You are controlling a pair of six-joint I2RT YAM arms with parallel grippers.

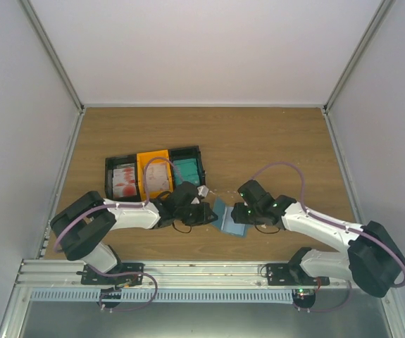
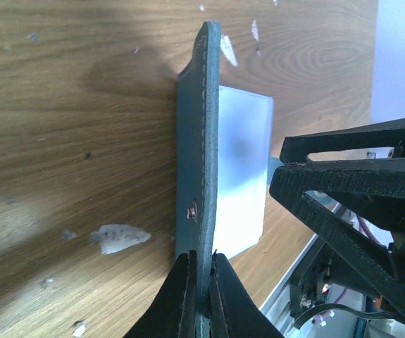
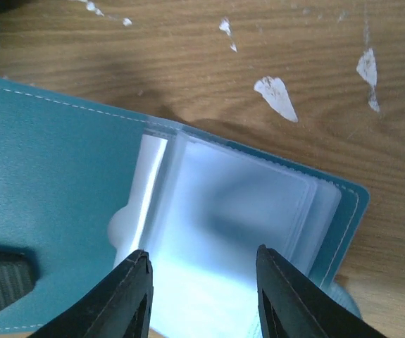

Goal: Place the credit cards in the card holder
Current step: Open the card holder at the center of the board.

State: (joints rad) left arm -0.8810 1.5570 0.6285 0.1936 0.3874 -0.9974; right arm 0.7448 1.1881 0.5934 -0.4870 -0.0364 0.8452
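Pinching the card holder (image 2: 197, 141) by the edge of its cover, the left gripper (image 2: 202, 267) sits at the bottom centre of the left wrist view with its jaws pressed together on the slate-blue flap. The flap stands up on edge, probably so the wallet lies open and cannot slide. Opposite it, the right gripper (image 3: 202, 282) hangs with its jaws spread and nothing between them, low in the right wrist view, right above the clear sleeves (image 3: 237, 204). That looks like a way to reach or part the pockets. No card is in either claw.

In the top view the holder lies on the table (image 1: 272, 141) just below centre, between the two wrists. The credit cards (image 1: 125, 179) sit in stacks in the bin (image 1: 109, 176), up and left of the holder, just beyond the left wrist, so loading appears not yet begun. White scraps (image 3: 276, 95) dot the wood nearby.
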